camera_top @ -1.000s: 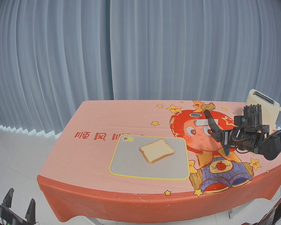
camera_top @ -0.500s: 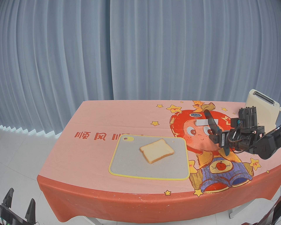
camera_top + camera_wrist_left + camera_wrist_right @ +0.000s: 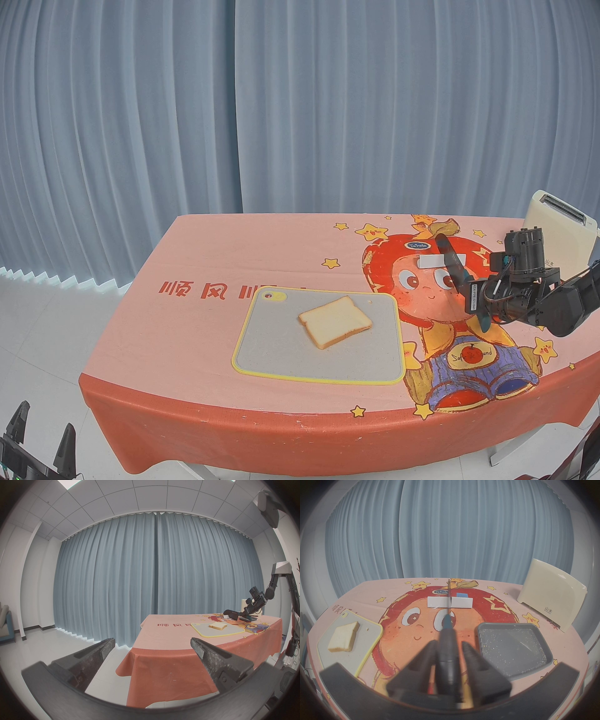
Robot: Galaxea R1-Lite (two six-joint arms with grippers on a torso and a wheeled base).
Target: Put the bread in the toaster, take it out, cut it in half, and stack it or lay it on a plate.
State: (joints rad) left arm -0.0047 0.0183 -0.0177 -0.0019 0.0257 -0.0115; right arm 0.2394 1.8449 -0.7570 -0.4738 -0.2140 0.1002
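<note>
1. The bread (image 3: 334, 321) lies flat and uncut on the grey, yellow-rimmed cutting board (image 3: 281, 350). The board is set near the front edge of the table (image 3: 206, 250) (which is draped in an orange cloth printed with a cartoon figure).
2. The knife (image 3: 451, 259) is held by the right gripper (image 3: 476, 299), whose fingers are clamped on the handle. It is kept over the right part of the table, well apart from the board.
3. The blade is pointed away from the gripper and is seen in line with a small white block (image 3: 437, 602) lying on the cloth. Whether the blade touches the block cannot be told.
4. A grey tray (image 3: 512, 647) is laid on the cloth between the knife and the toaster (image 3: 562, 228). The toaster stands upright at the table's far right edge.
5. The left gripper (image 3: 44, 419) is held low, off the table and beyond its front left corner. Its fingers are spread wide, with nothing held between them.
</note>
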